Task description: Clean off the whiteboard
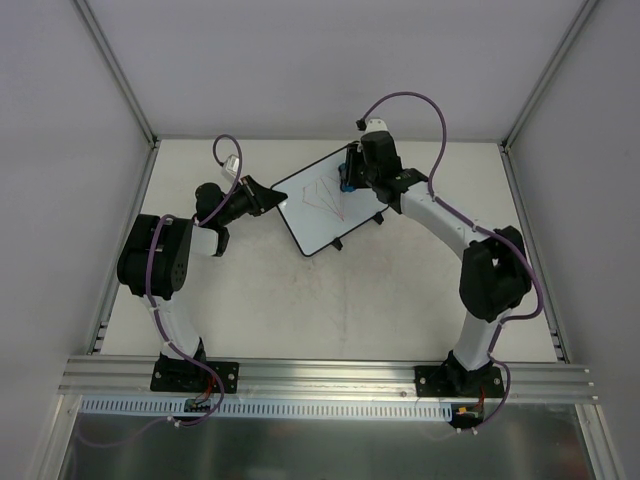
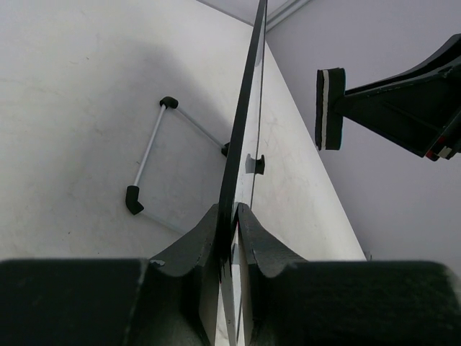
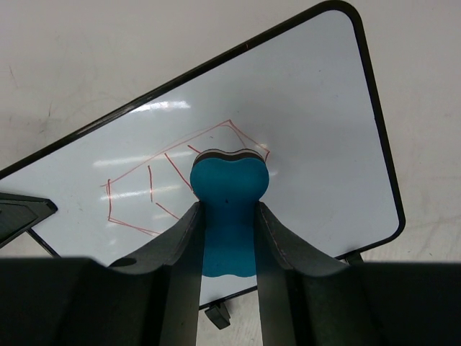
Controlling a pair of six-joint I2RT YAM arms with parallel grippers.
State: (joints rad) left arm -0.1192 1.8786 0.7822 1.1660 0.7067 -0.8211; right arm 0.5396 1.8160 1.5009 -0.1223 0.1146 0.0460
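Observation:
The whiteboard (image 1: 322, 208) is a small white board with a thin black frame and a red line drawing (image 1: 325, 195). It lies tilted at the back middle of the table. My left gripper (image 1: 262, 197) is shut on the board's left edge; in the left wrist view the board (image 2: 243, 137) shows edge-on between the jaws. My right gripper (image 1: 352, 172) is shut on the blue bone-shaped eraser (image 3: 227, 209). The eraser's far end is just off the board (image 3: 317, 137), over the right part of the red drawing (image 3: 144, 187). The eraser also shows in the left wrist view (image 2: 328, 108).
A small white stand with black end caps (image 2: 148, 155) sticks out from the back of the board. The board's black feet (image 1: 337, 245) stick out at its near edge. Grey walls close the table at the back and sides.

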